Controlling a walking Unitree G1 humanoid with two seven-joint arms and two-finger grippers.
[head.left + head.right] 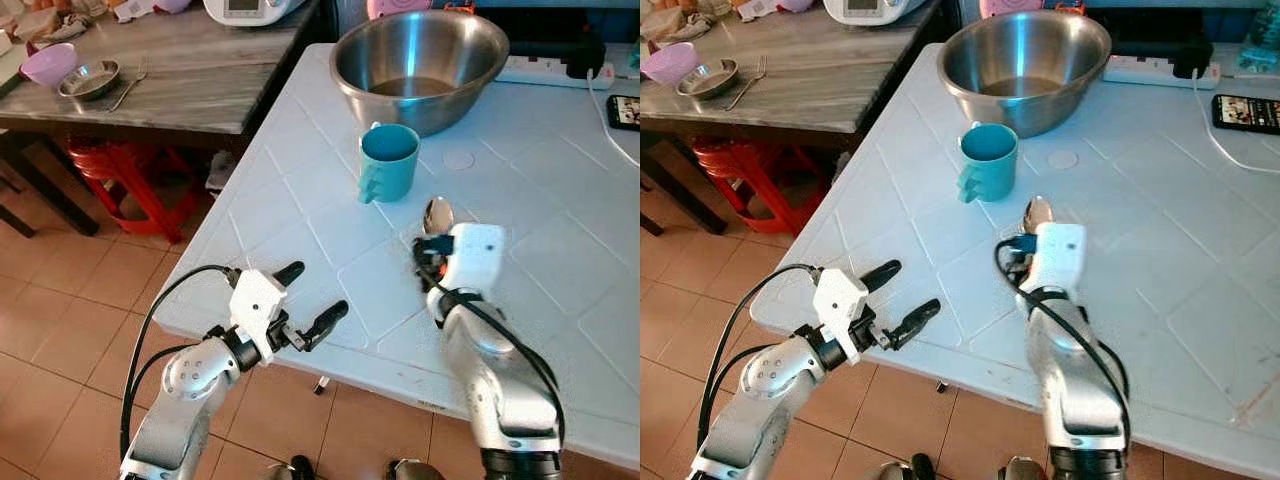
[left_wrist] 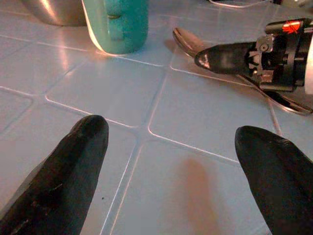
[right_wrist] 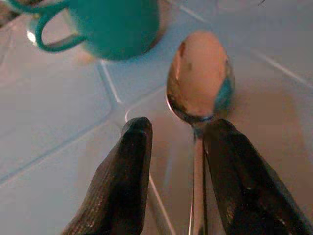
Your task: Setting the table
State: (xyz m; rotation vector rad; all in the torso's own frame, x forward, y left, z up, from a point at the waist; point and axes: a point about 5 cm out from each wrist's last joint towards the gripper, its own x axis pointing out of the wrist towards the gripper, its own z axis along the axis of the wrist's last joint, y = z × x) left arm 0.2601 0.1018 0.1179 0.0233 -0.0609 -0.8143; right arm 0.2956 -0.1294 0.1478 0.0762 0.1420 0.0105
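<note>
Right wrist view, spoon (image 3: pixel 199 83) handle between right claw (image 3: pixel 178 129) fingers, beside mug (image 3: pixel 117 24)

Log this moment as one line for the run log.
right gripper: open, astride spoon handle on white table | left gripper: open at table edge | teal mug: upright beside steel bowl

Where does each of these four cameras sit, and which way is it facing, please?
Left eye: on the head, looking down at the white table; both arms show.
Right eye: beside it, same scene.
Left wrist: along the open left gripper, facing the teal mug.
Right wrist: along the right gripper, its fingers straddling the spoon.
Both wrist views share mug and spoon.
</note>
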